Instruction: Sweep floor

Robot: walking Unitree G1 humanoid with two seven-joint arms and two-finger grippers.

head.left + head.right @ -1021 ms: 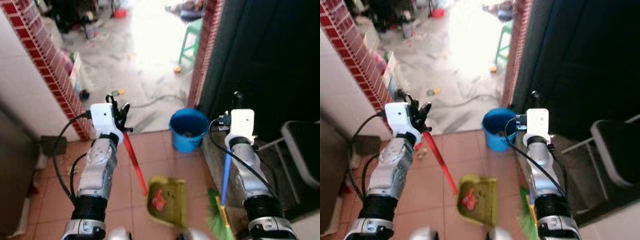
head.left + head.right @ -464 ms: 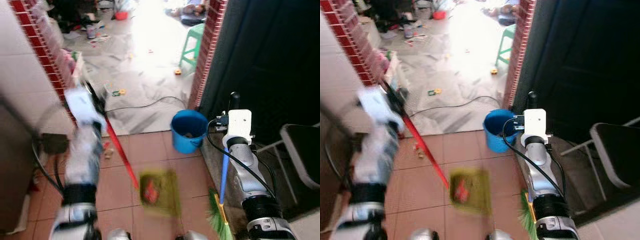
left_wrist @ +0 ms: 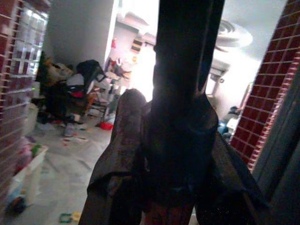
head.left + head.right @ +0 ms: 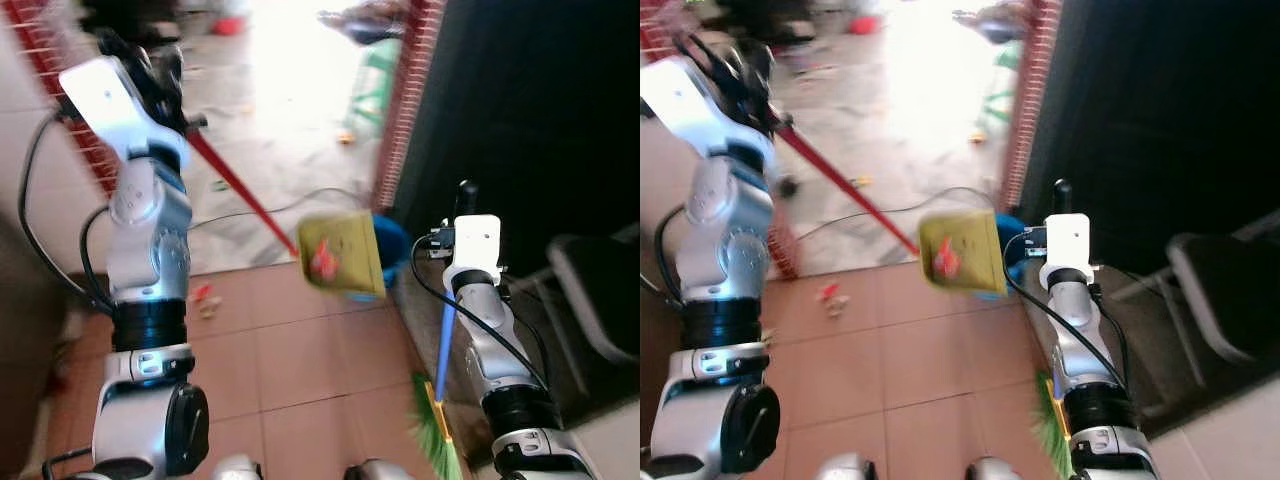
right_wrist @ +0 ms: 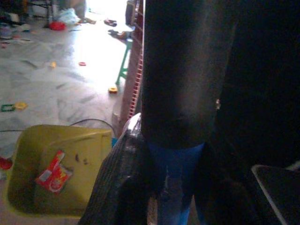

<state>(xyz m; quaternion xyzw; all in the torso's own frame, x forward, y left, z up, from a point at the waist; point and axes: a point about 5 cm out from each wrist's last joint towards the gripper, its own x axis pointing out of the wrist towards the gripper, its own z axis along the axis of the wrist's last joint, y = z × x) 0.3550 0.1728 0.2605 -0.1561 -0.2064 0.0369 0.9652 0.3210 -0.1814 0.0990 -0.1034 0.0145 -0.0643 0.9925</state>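
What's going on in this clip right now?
The robot is partway through a sweeping job. Its left gripper, raised high, is shut on the red handle of a green dustpan, which hangs in the air in front of a blue bucket and has a red wrapper in it. Its right gripper is shut on the blue handle of a green broom, bristles down on the tiled floor.

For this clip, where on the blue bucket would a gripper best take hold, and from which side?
Grip the blue bucket by its upper rim, coming down from above with one finger inside and one outside. Its mouth faces up and it stands by the brick pillar, partly behind the raised yellow-green dustpan, so a side approach looks crowded. I see no handle.
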